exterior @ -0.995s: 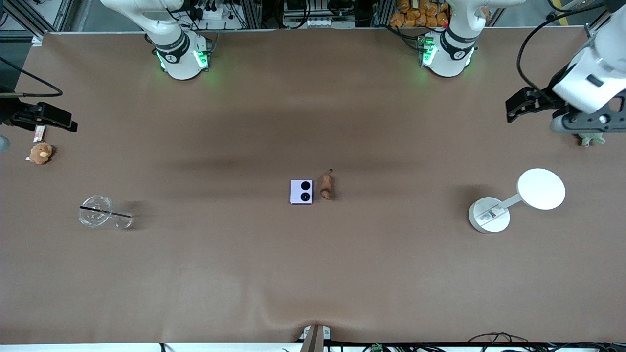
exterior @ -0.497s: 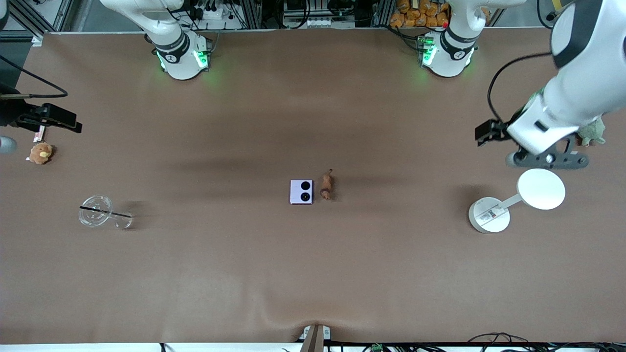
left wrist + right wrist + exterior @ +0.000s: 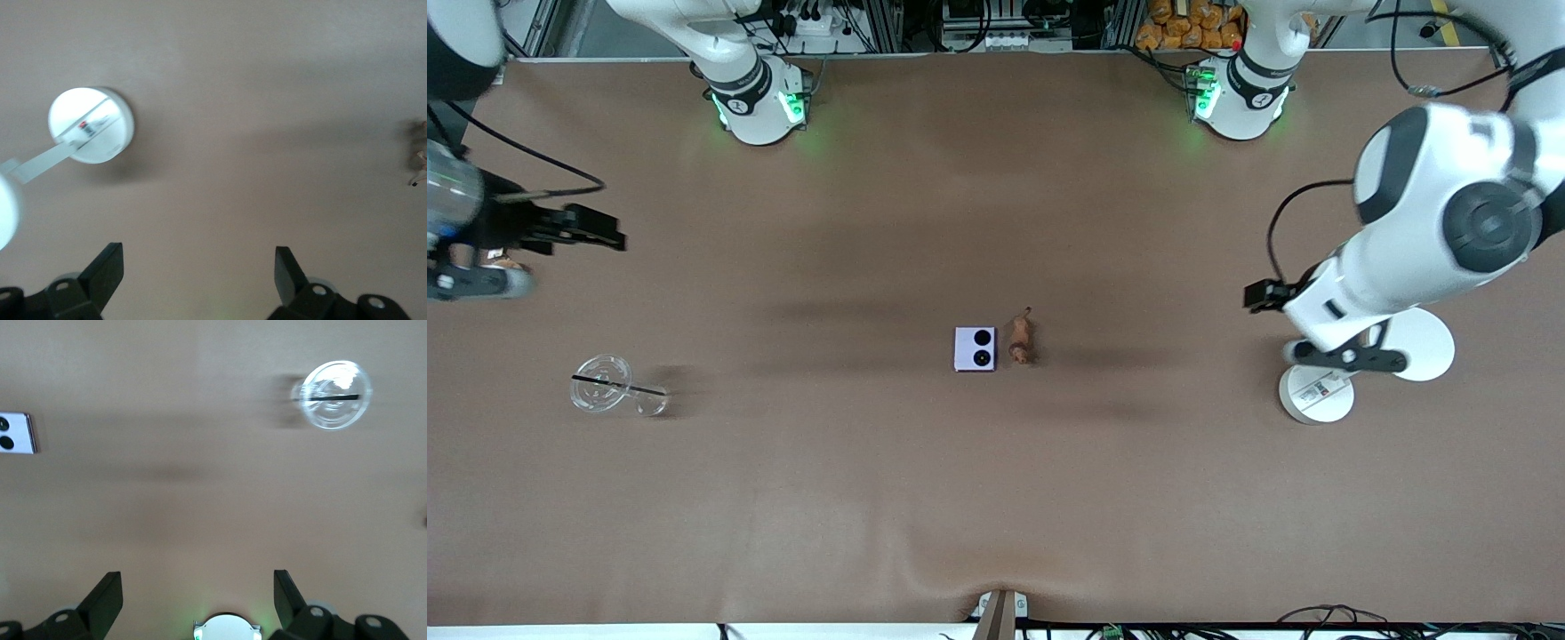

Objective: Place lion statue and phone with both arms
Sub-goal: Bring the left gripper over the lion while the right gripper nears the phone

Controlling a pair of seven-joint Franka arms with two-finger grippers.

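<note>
The phone (image 3: 975,348) and lion (image 3: 1020,339) lie untouched mid-counter, just beside each other. Both claws, left (image 3: 198,267) and right (image 3: 197,587), hang spread and empty near the counter's ends, so both pickups remain.

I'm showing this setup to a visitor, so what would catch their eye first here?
Probably the big white left arm, its open left claw hanging over the table near the white lamp. Next, the lilac phone and small lion statue lying side by side mid-table. The open right claw hovers at the right arm's end, with a clear glass cup lying nearer the camera.
</note>
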